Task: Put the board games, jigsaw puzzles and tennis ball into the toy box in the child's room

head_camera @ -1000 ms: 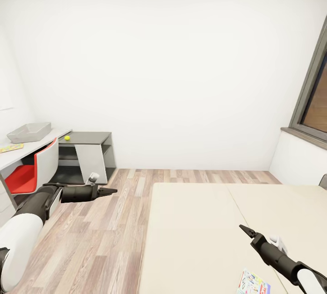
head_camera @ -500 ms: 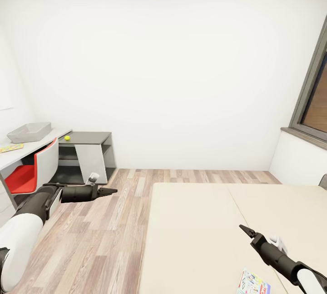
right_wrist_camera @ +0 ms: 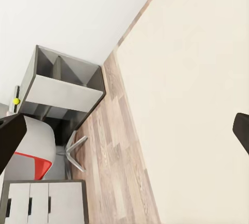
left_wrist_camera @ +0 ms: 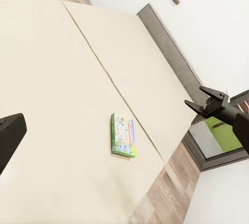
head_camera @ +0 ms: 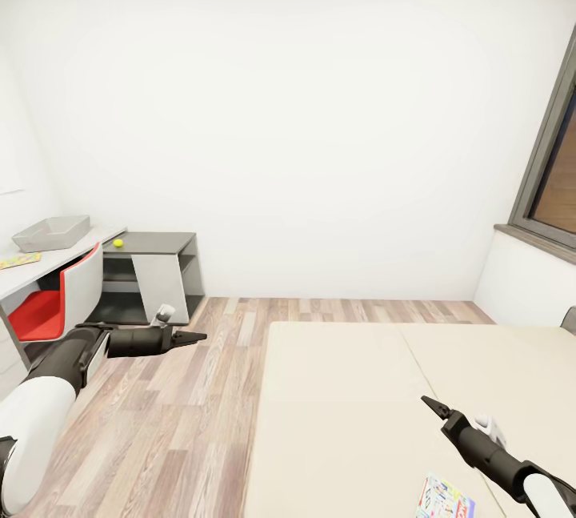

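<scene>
Nothing has moved since the earlier pictures; both arms hang where they were. In the head view the left gripper [head_camera: 196, 335] is over the wood floor at the left, its tips spread wide apart, holding nothing. The right gripper [head_camera: 430, 404] is over the bed [head_camera: 344, 390], also open and empty. A green-edged board game [head_camera: 445, 499] lies flat on the near part of the bed, near the right arm. The toy box [head_camera: 53, 233] and the tennis ball [head_camera: 118, 243] are on the table [head_camera: 48, 268] at the far left. I think the thin box may slide on the mattress if a closed claw comes down on it.
</scene>
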`<state>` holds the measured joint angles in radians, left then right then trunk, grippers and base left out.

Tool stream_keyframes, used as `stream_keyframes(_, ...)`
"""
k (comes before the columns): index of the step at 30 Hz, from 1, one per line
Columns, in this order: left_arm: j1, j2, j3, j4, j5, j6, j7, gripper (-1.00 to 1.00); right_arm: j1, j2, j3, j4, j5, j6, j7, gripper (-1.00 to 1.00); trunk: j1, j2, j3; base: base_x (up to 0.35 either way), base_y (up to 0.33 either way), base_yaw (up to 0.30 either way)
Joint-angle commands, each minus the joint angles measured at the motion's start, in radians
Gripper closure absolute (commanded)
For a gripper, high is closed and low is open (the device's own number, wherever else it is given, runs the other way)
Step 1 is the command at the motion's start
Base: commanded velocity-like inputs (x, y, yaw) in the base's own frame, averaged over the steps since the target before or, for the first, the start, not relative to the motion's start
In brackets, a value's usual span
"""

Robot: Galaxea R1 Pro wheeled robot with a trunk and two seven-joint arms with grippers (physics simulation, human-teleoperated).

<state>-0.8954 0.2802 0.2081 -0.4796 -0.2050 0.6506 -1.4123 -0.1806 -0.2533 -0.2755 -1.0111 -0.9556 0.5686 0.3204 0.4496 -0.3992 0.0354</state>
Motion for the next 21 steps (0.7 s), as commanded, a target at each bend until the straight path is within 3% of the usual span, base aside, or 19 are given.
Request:
stream_keyframes(1,0.000,-0.001,0.007,0.000,-0.011,0.011,-0.007,-1.00,0.000,0.000,-0.002,0.000,-0.003,0.007,0.002,-1.00,0.000,-0.001,0.000,0.000,-0.005,0.000)
stream_keyframes(21,0.000,-0.001,0.007,0.000,-0.011,0.011,-0.007,-1.00,0.000,0.000,-0.002,0.000,-0.003,0.007,0.002,-1.00,0.000,-0.001,0.000,0.000,-0.191,0.000)
